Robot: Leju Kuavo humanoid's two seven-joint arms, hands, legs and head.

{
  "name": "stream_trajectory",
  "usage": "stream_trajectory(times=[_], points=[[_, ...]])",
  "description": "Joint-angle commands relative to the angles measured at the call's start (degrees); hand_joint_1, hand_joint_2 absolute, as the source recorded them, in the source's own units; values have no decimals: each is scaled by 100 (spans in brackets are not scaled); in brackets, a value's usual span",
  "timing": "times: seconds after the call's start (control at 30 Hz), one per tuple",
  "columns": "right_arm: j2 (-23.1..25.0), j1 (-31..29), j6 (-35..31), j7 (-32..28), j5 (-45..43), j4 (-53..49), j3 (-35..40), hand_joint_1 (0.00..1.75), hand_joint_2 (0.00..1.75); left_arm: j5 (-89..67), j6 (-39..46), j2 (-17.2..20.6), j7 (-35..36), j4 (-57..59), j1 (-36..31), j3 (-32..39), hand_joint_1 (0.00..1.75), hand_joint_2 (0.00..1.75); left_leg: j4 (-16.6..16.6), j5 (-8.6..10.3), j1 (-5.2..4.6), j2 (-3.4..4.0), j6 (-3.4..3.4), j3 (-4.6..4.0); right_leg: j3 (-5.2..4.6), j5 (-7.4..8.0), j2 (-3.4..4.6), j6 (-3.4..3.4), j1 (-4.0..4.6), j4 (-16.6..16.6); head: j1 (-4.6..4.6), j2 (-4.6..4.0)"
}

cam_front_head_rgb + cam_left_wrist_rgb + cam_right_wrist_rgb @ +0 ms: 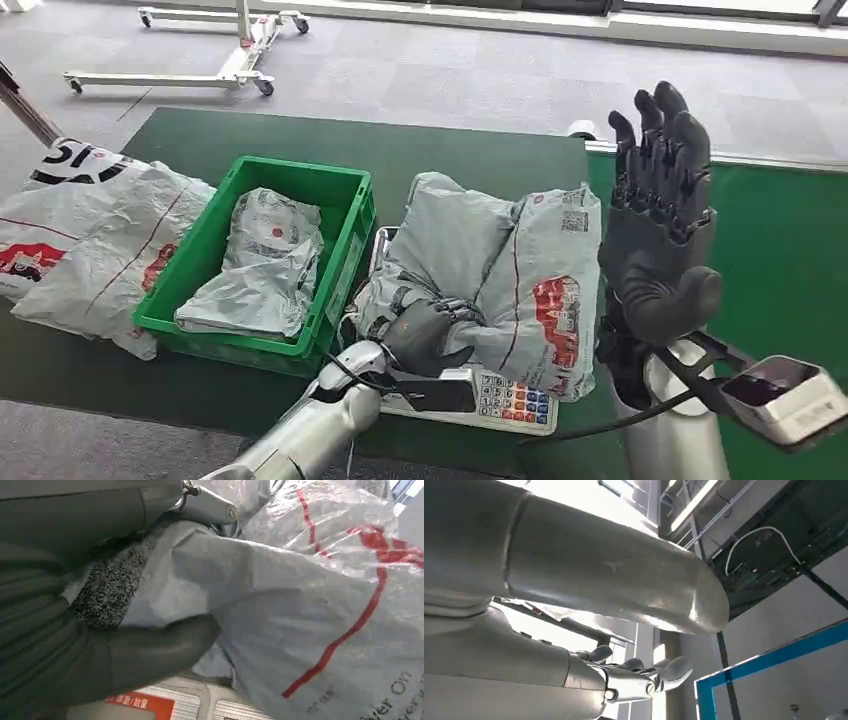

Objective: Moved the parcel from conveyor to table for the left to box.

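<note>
A grey parcel [520, 270] with a red stripe and red print lies crumpled on a white scale [500, 400] in the middle of the dark green table [300, 140]. My left hand [425, 335] grips a fold at the parcel's near left edge. In the left wrist view the thumb [165, 645] presses under that fold of the parcel [300, 605], with the scale's red label [135, 702] below. My right hand [660, 220] is raised beside the parcel's right side, fingers spread upward and holding nothing. The right wrist view has the right hand [634, 680] against the ceiling.
A green crate [345, 190] left of the scale holds another grey parcel [265, 260]. A large white bag [90, 230] lies at the table's left end. The green conveyor belt [790, 250] runs on the right. A wheeled frame [240, 60] stands on the carpet beyond.
</note>
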Motion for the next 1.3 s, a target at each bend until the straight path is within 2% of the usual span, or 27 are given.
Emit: stream_trajectory(times=[0.03, 0.2, 0.37, 0.47, 0.5, 0.6, 0.63, 0.67, 0.7, 0.73, 0.8, 0.83, 0.93, 1.07, 1.3], points=[[9, 99, -47, -2, 40, 23, -272, 0, 0, 74, 108, 31, 23, 546, -338, -285, 175, 175, -4, 4, 2, -26, 3, -1, 1, 4, 17, -4, 0, -6, -2, 0], [-6, 173, -123, -2, 86, 34, -339, 0, 0, 428, 525, 32, -79, 252, -284, 91, 175, 175, -3, 4, 5, -23, 3, -2, -1, 5, 26, -5, 3, -6, 0, 0], [-2, 246, -260, -2, 106, 101, -402, 0, 0, 1788, 1288, 166, -529, -1361, 120, 1265, 175, 175, -6, 5, 6, -18, 3, -5, -8, 10, 47, -7, 5, -9, 0, 0], [13, 241, -311, -2, 86, 212, -406, 0, 0, 2205, 2120, 379, -598, -2558, 386, 1959, 175, 175, 0, 1, 4, 0, 1, -9, -15, 6, 39, -6, 5, 2, 0, 0], [13, 241, -311, -2, 86, 212, -406, 0, 0, 2205, 2120, 379, -598, -2558, 386, 1959, 175, 175, -5, 4, 9, -5, 2, -9, -18, 12, 63, -9, 8, -5, -2, 0], [24, 251, -345, -2, 79, 245, -396, 0, 0, 2021, 2994, 466, -601, -3011, 489, 2314, 175, 175, -6, 4, 7, 0, -1, -7, -16, 7, 43, -7, 7, -1, 0, 0], [20, 268, -356, -2, 84, 239, -383, 0, 0, 1953, 3202, 525, -601, -3107, 500, 2420, 175, 175, -15, 6, 9, -5, 0, 0, -13, 12, 66, -11, 8, -11, 0, 0], [-1, 289, -406, -2, 89, 238, -353, 0, 0, 1156, 3392, 315, -601, -3324, 544, 3013, 175, 175, -8, 5, 9, -8, -2, -6, -13, 6, 42, -8, 8, -4, 0, 0], [-16, 293, -427, -2, 83, 234, -334, 0, 0, 817, 3392, 216, -601, -3475, 566, 3219, 175, 175, -12, 6, 11, -9, -1, -4, -12, 10, 59, -10, 10, -8, 0, 0], [-27, 319, -447, -2, 69, 225, -317, 0, 0, 226, 3392, -26, -601, -3821, 616, 3716, 175, 175, -5, 2, 11, 4, -2, -9, -17, 6, 50, -7, 11, -2, 0, 0], [-27, 319, -447, -2, 69, 225, -317, 0, 0, 226, 3392, -26, -601, -3821, 616, 3716, 175, 175, -3, 2, 14, -3, 0, -12, -18, 8, 56, -7, 13, -3, 0, 0], [-27, 319, -447, -2, 69, 225, -317, 0, 0, 226, 3392, -26, -601, -3821, 616, 3716, 175, 175, -2, 3, 10, -6, -2, -12, -15, 3, 30, -5, 10, 1, 0, 0], [-27, 319, -447, -2, 69, 225, -317, 0, 0, 226, 3392, -26, -601, -3821, 616, 3716, 175, 175, -14, 7, 9, -14, 2, -1, -9, 9, 54, -7, 6, -11, 0, 0], [-27, 319, -447, -2, 69, 225, -317, 0, 0, 226, 3392, -26, -601, -3821, 616, 3716, 175, 175, -7, 7, 8, -18, -2, -7, -9, 3, 25, -6, 7, -2, -2, 0], [-27, 319, -447, -2, 69, 225, -317, 0, 0, 226, 3392, -26, -601, -3821, 616, 3716, 175, 175, -13, 9, 8, -25, 0, -3, -6, 5, 34, -7, 5, -9, 0, 0]])
